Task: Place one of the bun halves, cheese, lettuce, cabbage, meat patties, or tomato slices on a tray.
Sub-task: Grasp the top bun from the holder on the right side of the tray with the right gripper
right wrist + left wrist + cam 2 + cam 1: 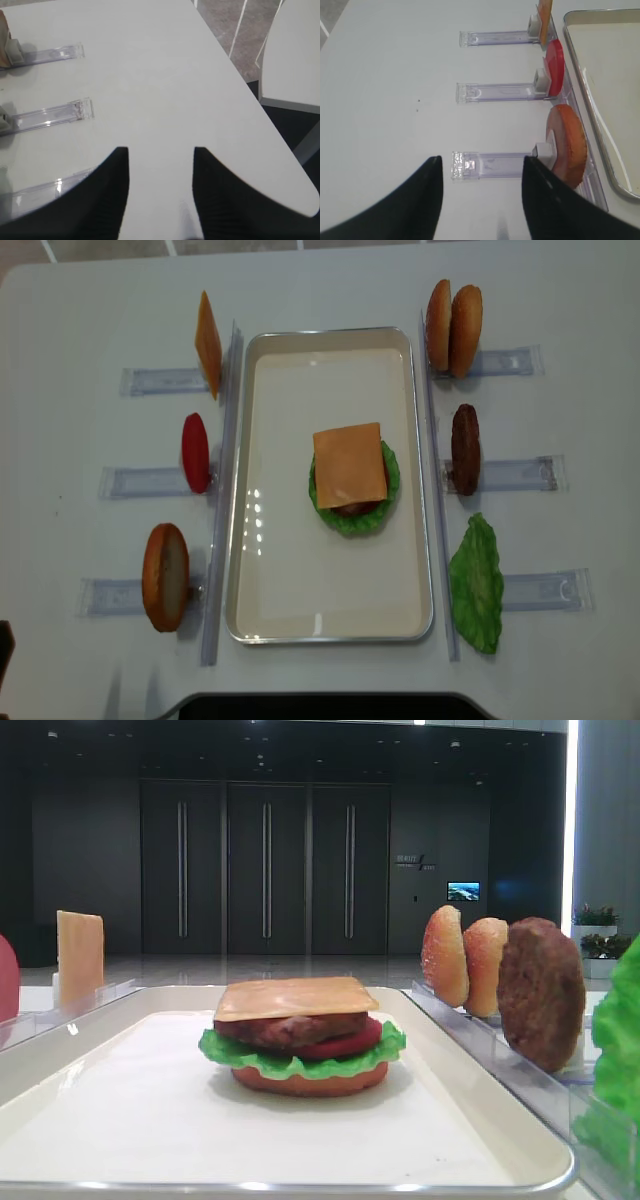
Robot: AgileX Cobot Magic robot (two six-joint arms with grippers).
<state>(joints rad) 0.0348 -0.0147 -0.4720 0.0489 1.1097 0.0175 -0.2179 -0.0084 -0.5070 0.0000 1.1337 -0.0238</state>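
Two grippers parked over bare table, right gripper [160,192] and left gripper [481,197] parted (holding nothing), away from tray [330,625]

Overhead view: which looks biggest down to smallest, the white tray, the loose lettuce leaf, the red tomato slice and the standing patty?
1. tray, by far.
2. lettuce leaf.
3. and 4. patty and tomato slice: both stand on edge and look nearly alike, so I will not rank them.

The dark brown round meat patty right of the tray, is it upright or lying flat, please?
Upright: the dark brown round meat patty stands on edge in its clear acrylic rack.
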